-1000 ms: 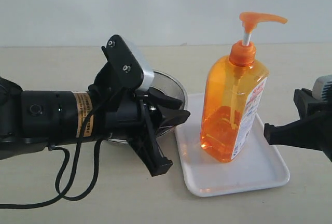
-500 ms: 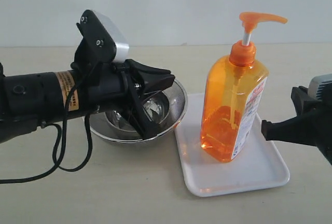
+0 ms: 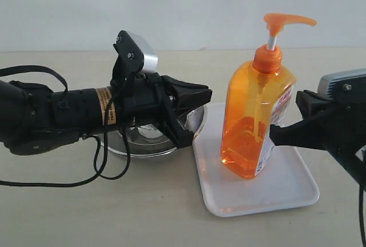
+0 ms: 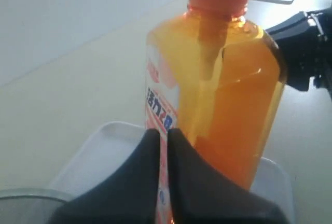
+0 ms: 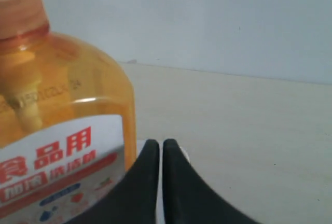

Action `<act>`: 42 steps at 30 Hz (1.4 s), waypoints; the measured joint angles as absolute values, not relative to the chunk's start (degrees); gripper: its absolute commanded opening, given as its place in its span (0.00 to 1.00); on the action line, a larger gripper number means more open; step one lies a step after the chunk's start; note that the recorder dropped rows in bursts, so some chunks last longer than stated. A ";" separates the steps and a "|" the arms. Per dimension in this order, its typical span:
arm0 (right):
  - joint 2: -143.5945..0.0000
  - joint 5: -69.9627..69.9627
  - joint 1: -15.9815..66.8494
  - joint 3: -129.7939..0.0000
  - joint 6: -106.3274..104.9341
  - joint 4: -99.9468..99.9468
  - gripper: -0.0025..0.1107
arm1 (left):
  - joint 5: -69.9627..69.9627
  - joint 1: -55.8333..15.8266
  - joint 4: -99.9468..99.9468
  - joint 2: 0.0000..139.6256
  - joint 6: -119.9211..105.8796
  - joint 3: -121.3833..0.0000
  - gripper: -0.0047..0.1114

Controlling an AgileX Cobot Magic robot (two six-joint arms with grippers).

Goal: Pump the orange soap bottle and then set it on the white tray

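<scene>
Now the bottle (image 3: 257,115) stands upright on the tray (image 3: 286,195), long axis vertical, spout pointing right in the exterior view, label facing the right arm (image 3: 337,124). Since a second ago that arm's jaws, closed and empty, have come in just beside the label. The left arm's (image 3: 68,118) jaws, closed on nothing, are above the steel bowl (image 3: 143,144), tips pointing at the bottle. The bowl sits on the tabletop (image 3: 114,212) beside the tray's left edge.

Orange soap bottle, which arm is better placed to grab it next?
Right, probably. The right gripper, shut, has its tip beside the orange soap bottle at its label. The left gripper, also shut, sits short of it, by the steel bowl. Either must open first.
</scene>
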State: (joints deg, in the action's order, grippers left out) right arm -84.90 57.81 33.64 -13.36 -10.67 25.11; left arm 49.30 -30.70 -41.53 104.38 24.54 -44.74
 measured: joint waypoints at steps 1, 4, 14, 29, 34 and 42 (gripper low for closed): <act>-85.68 57.81 33.64 -13.73 -10.64 24.95 0.02 | 49.65 -30.70 -41.69 104.80 24.83 -45.27 0.08; -88.32 57.93 33.64 -15.10 -10.40 24.41 0.02 | 50.07 -30.70 -42.55 106.02 25.85 -46.81 0.08; -92.71 58.70 33.29 -18.96 -9.88 24.24 0.02 | 52.50 -30.61 -48.61 110.90 33.66 -52.40 0.08; -92.71 55.18 33.04 -25.62 -12.80 25.89 0.02 | 48.37 -31.84 -48.64 111.91 34.02 -53.99 0.08; -92.71 53.30 30.10 -25.59 -12.80 23.91 0.02 | 48.43 -31.94 -48.62 111.91 34.40 -54.56 0.08; -92.71 52.51 28.82 -25.64 -11.85 21.41 0.02 | 48.65 -32.07 -49.71 111.91 35.29 -54.60 0.08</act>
